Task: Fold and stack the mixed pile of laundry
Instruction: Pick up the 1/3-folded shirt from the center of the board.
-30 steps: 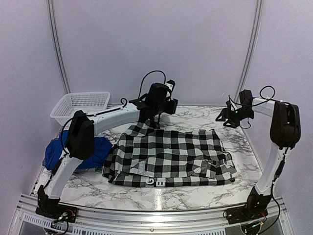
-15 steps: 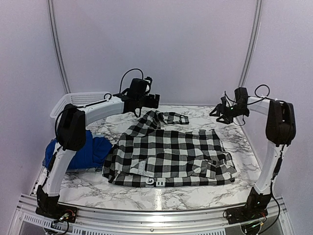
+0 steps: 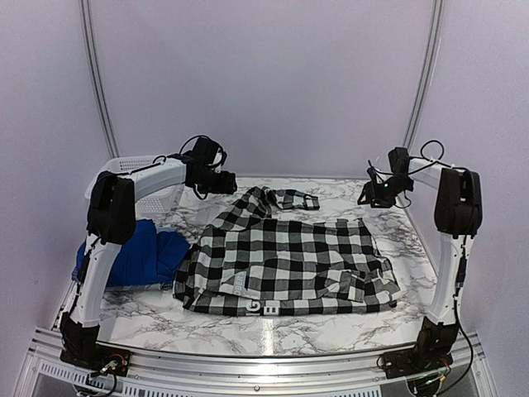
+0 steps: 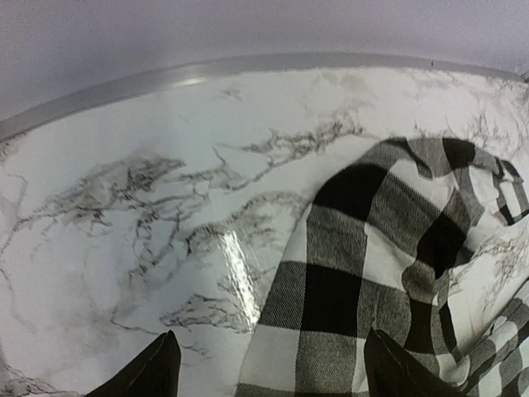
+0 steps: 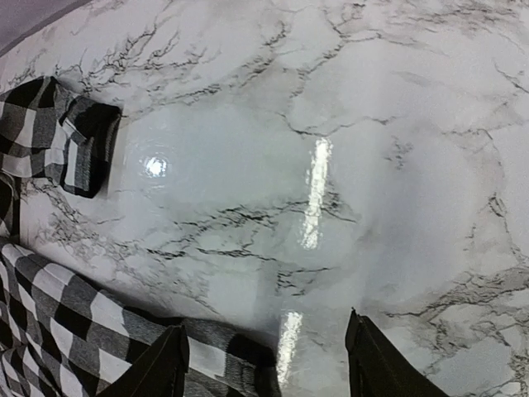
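Note:
The black-and-white buffalo-check flannel shirt lies spread flat in the middle of the marble table, one sleeve flung toward the back. The sleeve fills the right of the left wrist view. The royal-blue shirt lies bunched at the left. My left gripper is open and empty above the back left of the table, left of the sleeve. My right gripper is open and empty above the back right; its view shows the sleeve cuff and the shirt's edge. The other garments are out of view.
A white lattice basket stands at the back left behind my left arm. A metal rim bounds the table's far edge, with pale walls behind. Bare marble lies between the shirt and the right edge.
My left gripper let go of the sleeve, which now lies toward the back, and swung left toward the basket. My right gripper drew back slightly at the back right.

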Motion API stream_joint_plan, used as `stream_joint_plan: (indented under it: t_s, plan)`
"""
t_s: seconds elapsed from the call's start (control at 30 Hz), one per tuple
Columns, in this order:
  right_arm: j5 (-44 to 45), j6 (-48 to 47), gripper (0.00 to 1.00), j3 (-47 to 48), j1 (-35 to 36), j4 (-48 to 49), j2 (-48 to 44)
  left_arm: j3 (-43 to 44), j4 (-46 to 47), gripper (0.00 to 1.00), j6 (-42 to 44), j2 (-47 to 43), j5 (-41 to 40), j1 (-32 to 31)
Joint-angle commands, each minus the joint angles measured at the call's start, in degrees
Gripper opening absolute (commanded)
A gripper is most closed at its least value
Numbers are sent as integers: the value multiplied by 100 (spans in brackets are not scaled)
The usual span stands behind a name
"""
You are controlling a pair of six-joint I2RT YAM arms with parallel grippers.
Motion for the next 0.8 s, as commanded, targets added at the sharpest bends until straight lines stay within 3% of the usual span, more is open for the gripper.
stream_joint_plan:
  t_s: [0.0, 0.1, 0.33, 0.63, 0.77]
  plan:
    - [-183, -520, 61, -174, -202, -129, 59, 53, -794, 79, 110, 242, 146, -100]
    - [-587, -640, 61, -284, -173, -118, 117, 51, -963, 79, 146, 325, 110, -108]
    - [-604, -793, 62, -669, -141, 40, 65, 66, -1156, 75, 296, 472, -4, -170]
    - [130, -910, 59, -671, 248, 12, 275, 604, -1473, 65, 374, 955, -361, -211]
    - [239, -903, 52, -607, 441, -22, 364, 736, -1533, 57, 495, 1106, -523, -273]
